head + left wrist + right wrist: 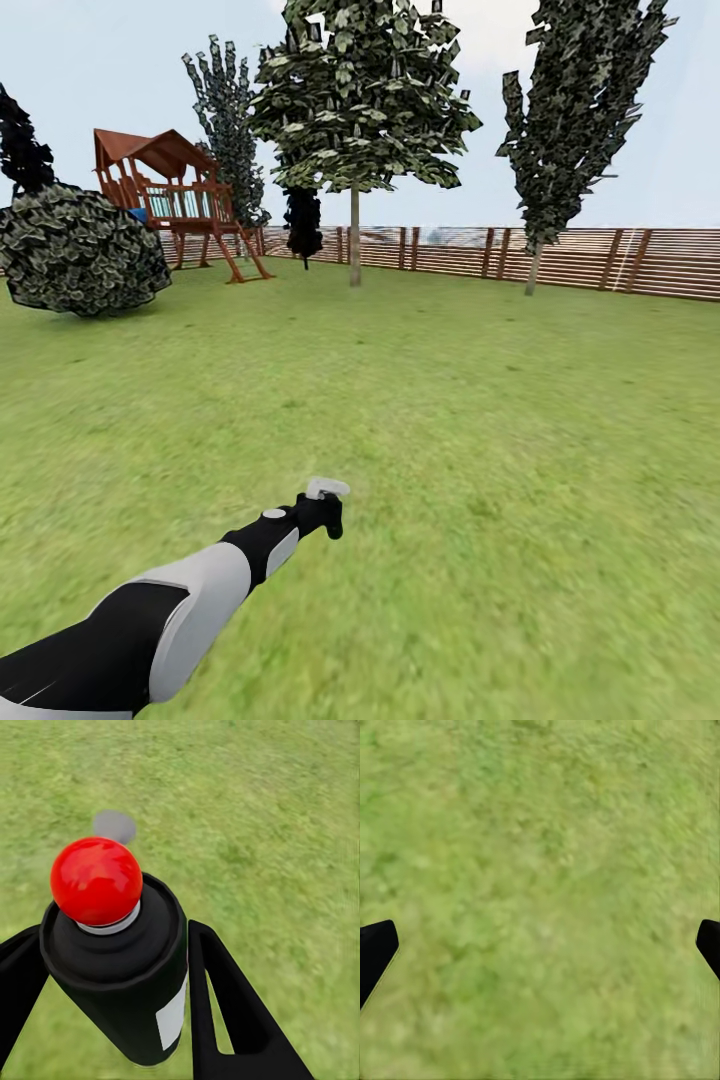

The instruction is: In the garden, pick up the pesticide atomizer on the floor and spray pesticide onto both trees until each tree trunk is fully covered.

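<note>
Squarely between left hand fingers: atomizer.

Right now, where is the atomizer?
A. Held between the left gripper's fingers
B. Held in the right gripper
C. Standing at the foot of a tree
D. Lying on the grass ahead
A: the left wrist view shows the atomizer, black with a red top, clamped between the left gripper fingers over the lawn, while the right gripper is spread wide with only grass between its fingertips.
</note>
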Robot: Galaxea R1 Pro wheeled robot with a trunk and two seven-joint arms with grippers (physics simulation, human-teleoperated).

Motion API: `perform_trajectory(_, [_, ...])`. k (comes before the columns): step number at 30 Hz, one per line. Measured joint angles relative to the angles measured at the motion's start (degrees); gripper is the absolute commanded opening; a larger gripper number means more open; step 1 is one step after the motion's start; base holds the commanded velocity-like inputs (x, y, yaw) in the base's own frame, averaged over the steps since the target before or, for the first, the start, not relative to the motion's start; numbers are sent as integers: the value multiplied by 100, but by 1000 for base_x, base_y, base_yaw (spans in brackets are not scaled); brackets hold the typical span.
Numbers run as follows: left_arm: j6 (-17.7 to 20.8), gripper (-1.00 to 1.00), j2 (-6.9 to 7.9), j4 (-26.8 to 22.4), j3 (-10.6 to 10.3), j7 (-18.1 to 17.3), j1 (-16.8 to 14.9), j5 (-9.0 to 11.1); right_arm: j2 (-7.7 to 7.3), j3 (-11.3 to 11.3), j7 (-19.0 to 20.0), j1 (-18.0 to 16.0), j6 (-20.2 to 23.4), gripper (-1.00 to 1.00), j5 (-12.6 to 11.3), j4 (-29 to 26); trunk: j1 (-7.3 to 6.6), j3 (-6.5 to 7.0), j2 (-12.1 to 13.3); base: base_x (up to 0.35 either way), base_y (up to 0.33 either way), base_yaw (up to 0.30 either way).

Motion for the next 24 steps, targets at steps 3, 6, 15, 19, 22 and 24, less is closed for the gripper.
perform_trajectory(3, [0,-100,0,3,-1,0,-1,0,7,0,0,0,0,100,0,0,0,0,0,350,0,0])
perform_trajectory(6, [0,-100,0,2,-3,0,0,0,9,0,0,-2,0,100,0,0,0,0,0,350,0,0])
perform_trajectory(15, [0,-100,0,4,-5,0,0,0,8,0,0,0,0,100,0,0,0,0,0,350,0,0])
perform_trajectory(19, [0,-100,0,0,-4,0,0,0,6,0,0,0,0,100,0,0,0,0,0,350,0,0])
perform_trajectory(22, [0,-100,0,3,-1,0,0,0,4,-3,0,0,0,100,-1,0,0,0,0,350,0,0])
perform_trajectory(24, [0,-100,0,3,-2,0,0,0,2,-6,0,0,0,100,-2,0,0,0,0,350,0,0])
